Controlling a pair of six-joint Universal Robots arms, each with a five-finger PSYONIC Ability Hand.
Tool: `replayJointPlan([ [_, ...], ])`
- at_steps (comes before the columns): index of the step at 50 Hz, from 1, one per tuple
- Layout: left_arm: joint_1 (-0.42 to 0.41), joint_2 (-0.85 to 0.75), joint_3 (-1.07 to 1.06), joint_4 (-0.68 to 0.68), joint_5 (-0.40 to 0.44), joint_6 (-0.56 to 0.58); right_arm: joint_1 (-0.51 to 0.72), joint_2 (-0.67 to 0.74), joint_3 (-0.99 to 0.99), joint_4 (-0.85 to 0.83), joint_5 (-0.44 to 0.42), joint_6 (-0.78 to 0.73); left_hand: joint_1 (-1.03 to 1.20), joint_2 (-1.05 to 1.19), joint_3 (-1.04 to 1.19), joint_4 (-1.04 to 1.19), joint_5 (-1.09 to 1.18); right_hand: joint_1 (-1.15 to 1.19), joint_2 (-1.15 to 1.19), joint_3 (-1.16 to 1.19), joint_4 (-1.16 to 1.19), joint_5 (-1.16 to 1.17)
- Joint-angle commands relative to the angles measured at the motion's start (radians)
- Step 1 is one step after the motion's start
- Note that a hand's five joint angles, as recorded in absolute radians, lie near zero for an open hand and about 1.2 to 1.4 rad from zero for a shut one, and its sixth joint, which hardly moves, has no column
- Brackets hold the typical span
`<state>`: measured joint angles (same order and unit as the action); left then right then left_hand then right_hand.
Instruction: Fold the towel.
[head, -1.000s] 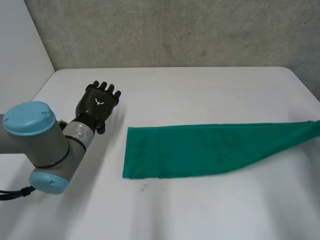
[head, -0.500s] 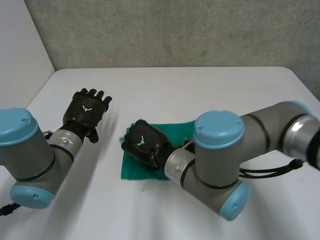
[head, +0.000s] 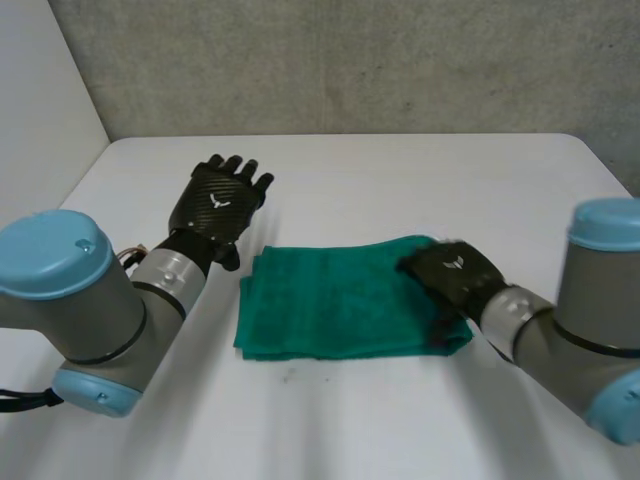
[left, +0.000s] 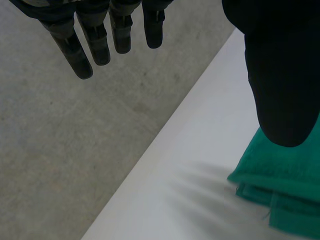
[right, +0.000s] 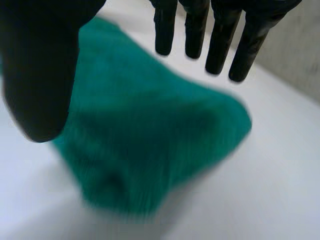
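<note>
1. starting nearest the camera, the left arm (head: 60, 290) and the right arm (head: 590, 330) reach in from either side over the white surface (head: 400, 170), grey joints under light-blue caps
2. just beyond them lies the green towel (head: 330, 305), doubled into a short, thick rectangle near the middle of the surface; its long axis runs side to side, from one hand toward the other
3. the right hand (head: 450, 278) is over the towel's right end, by the far right corner; in its wrist view the fingers (right: 220, 45) are straight and the thumb stands apart, so it is released and grips nothing; whether the palm touches the cloth i cannot tell
4. farther back, the left hand (head: 218, 205) hovers beside the towel's far left corner, just off the cloth, fingers straight and spread, released too; in its wrist view the layered corner lies by the thumb
5. as i judge it, the right hand is the nearer one, so another fold along the long axis would start there, taking the right end across toward the left hand
6. each hand has a small pale emblem on its back with no letters to read; i see no label on the towel
7. farthest off, a grey wall (head: 350, 60) stands behind the surface's far edge
</note>
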<state>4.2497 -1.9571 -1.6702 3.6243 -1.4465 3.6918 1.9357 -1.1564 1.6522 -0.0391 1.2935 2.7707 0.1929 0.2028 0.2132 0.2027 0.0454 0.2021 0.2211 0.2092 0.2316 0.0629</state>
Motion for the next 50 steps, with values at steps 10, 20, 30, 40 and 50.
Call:
replayJointPlan([
  [10, -0.027, 0.012, -0.016, -0.009, -0.021, -0.016, -0.083, -0.028, -0.037, -0.168, 0.108, -0.094, -0.018, -0.028, -0.039, -0.028, -0.045, 1.194, 1.175, 1.187, 1.165, 1.159],
  [20, -0.007, 0.064, -0.029, -0.021, -0.080, -0.038, 0.290, 0.091, -0.218, -0.119, 0.098, -0.140, -0.018, -0.028, -0.039, -0.028, -0.045, 1.194, 1.175, 1.187, 1.165, 1.159],
  [30, -0.010, 0.086, 0.000, -0.067, -0.155, -0.242, 0.437, 0.175, -0.213, -0.088, 0.012, -0.278, -0.006, -0.016, -0.026, -0.016, -0.033, 0.173, 0.154, 0.166, 0.144, 0.138],
  [40, -0.080, 0.058, 0.096, -0.119, -0.158, -0.352, 0.129, -0.029, -0.146, -0.140, 0.058, 0.147, 0.032, 0.022, 0.012, 0.023, 0.005, -0.028, -0.047, -0.035, -0.057, -0.063],
  [50, -0.234, -0.166, 0.291, -0.265, -0.160, -0.532, 0.071, -0.019, -0.181, -0.036, 0.029, 0.294, 0.085, 0.075, 0.065, 0.075, 0.058, -0.028, -0.047, -0.035, -0.057, -0.063],
])
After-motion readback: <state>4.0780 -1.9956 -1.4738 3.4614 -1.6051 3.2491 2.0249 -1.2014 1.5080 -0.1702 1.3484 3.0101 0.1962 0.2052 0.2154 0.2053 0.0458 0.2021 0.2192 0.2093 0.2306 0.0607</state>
